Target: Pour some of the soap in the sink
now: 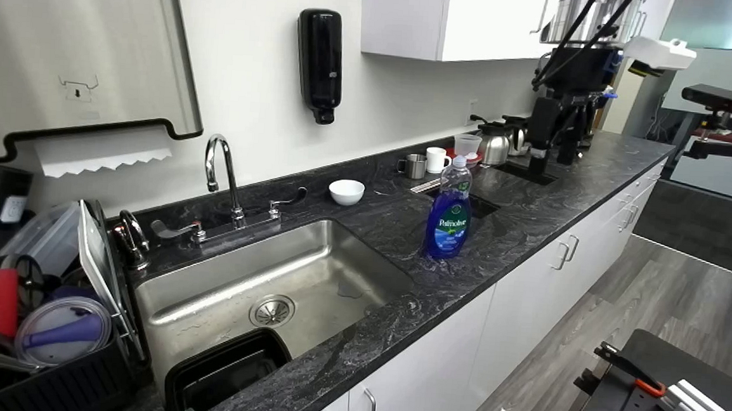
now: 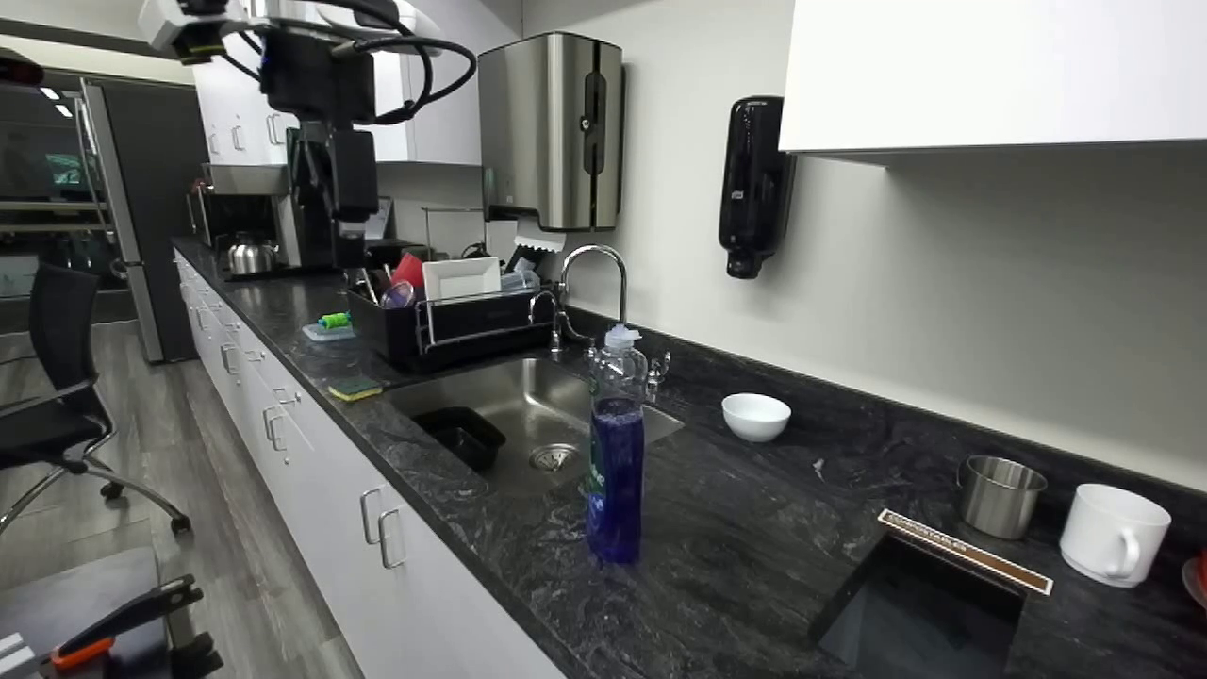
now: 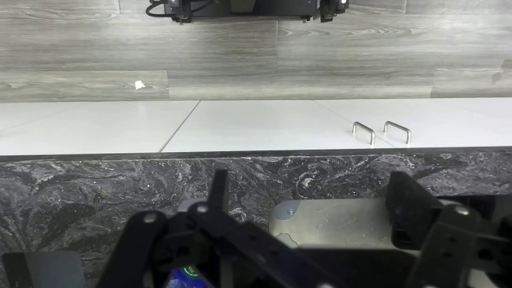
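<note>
Clear plastic lets the blue show through the soap bottle [image 1: 448,220], which stands straight up on the dark counter [image 1: 396,236], probably so nothing leaks. It is near the sink [image 1: 323,276], so the trip to pour should be short. In an exterior view, the sink is at eight o'clock from the bottle. The drain [image 1: 272,311] is uncovered, with a black tub [image 1: 225,375] sitting in the sink at seven o'clock from it (handy, because the soap could then run right down). A white bowl [image 1: 346,193] sits at nine o'clock from the bottle, out of the way, I'd guess. The gripper [image 1: 552,166] hangs in the air at two o'clock from the bottle. In the wrist view, its fingers [image 3: 219,190] are spread wide with nothing held between them, likely to make room for something fat. Grabbing should come first, then tipping.
</note>
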